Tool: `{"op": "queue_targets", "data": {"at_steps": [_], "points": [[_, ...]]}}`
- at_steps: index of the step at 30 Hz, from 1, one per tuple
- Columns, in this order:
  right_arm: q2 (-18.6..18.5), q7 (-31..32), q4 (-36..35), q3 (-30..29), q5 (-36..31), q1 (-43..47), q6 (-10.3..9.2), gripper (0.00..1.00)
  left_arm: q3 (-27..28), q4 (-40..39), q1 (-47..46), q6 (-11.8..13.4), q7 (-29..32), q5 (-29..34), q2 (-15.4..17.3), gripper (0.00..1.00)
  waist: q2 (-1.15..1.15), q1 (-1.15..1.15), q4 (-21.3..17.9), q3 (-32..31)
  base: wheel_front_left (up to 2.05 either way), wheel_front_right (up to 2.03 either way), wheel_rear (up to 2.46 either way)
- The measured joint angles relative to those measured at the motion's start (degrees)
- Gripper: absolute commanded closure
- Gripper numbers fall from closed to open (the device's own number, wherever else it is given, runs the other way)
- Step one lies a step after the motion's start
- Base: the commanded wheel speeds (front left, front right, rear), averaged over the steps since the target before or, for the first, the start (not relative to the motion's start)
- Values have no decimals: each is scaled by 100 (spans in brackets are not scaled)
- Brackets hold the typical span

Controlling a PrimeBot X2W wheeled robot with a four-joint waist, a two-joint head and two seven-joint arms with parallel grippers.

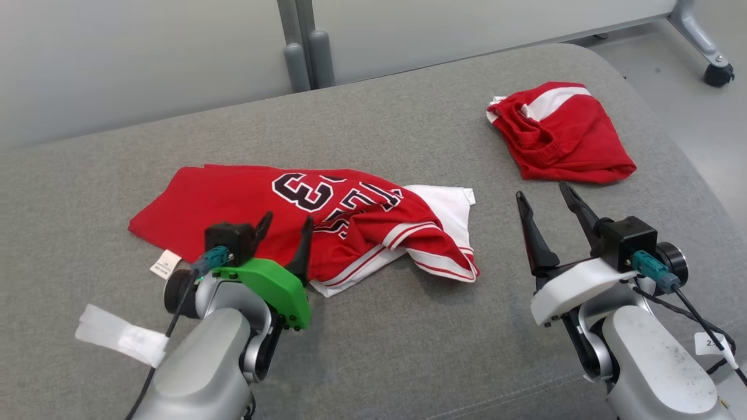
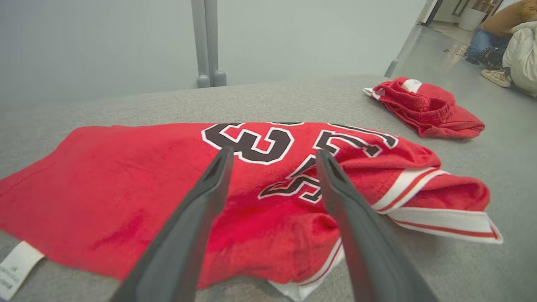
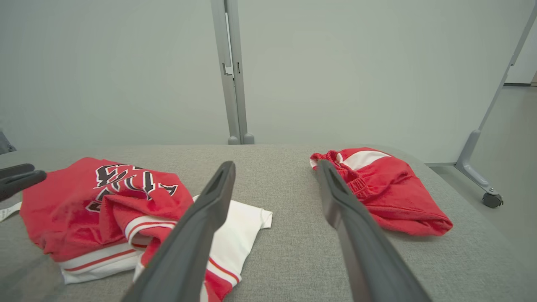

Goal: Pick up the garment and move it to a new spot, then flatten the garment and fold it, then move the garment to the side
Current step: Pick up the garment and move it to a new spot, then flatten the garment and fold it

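Note:
The garment [image 1: 303,216] is a red jersey with black-and-white numerals and white trim. It lies rumpled and partly folded over itself on the grey padded table [image 1: 373,326]. A white label sticks out at its near left corner. My left gripper [image 1: 287,224] hovers open over the garment's near edge, nothing between its fingers. In the left wrist view the garment [image 2: 147,197] spreads out beneath the open left gripper [image 2: 272,156]. My right gripper [image 1: 545,195] stands open above bare table, to the right of the garment. The right wrist view has the garment [image 3: 105,209] at lower left of the right gripper [image 3: 275,165].
A second red garment with a white stripe [image 1: 560,137] lies bunched at the far right of the table. Grey partition panels and a post [image 1: 303,46] stand behind the table. A caster foot [image 1: 718,73] rests on the floor at right. A seated person [image 2: 499,37] is far off.

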Motion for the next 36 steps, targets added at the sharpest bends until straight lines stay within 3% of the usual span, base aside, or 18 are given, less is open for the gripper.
{"op": "queue_targets", "data": {"at_steps": [14, 22, 36], "points": [[62, 11, -81, 255, -2, 31, 19, 0, 942, 447, 207, 107, -18, -392, 464, 0, 0, 0, 179, -62, 0, 0, 0], [54, 70, -243, 337, -68, -83, 68, 0, 1601, 859, 178, 162, -3, -886, 726, 0, 0, 0, 61, 209, 0, 0, 0], [3, 134, -411, 370, -215, -324, 112, 0, 1968, 1440, -480, 176, 369, -971, 1176, 0, 0, 0, -324, 845, 0, 0, 0]]}}
